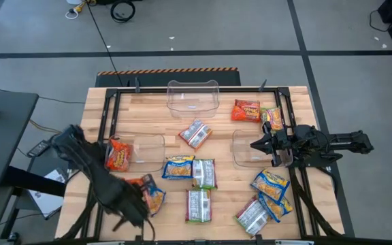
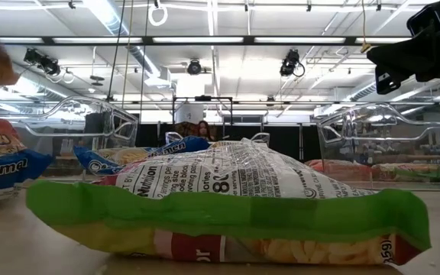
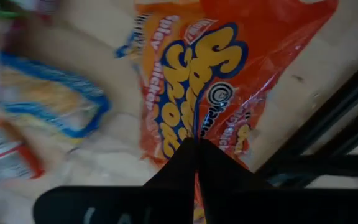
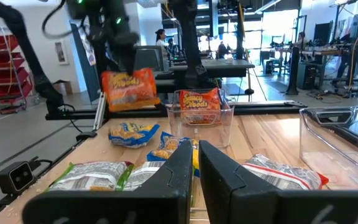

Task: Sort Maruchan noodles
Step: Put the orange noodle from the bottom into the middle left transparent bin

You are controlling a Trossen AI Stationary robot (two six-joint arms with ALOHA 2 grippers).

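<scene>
High view: the left tool (image 1: 141,194) is high over the worktop (image 1: 230,211), near the left bin (image 1: 156,141). Left wrist view: its jaws are pinched shut on an orange packet (image 3: 210,81). Right wrist view: that packet hangs lifted; carry it level over that bin, which already holds an orange one. The right tool (image 1: 260,144) waits nearly closed, empty.

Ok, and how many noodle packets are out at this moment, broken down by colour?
Orange-red flat plastic noodle packets: 4 (one beside the right arm is hard to read)
Blue-and-yellow flat plastic noodle packets: 4
Silver-white flat plastic noodle packets: 4
Total: 12
</scene>
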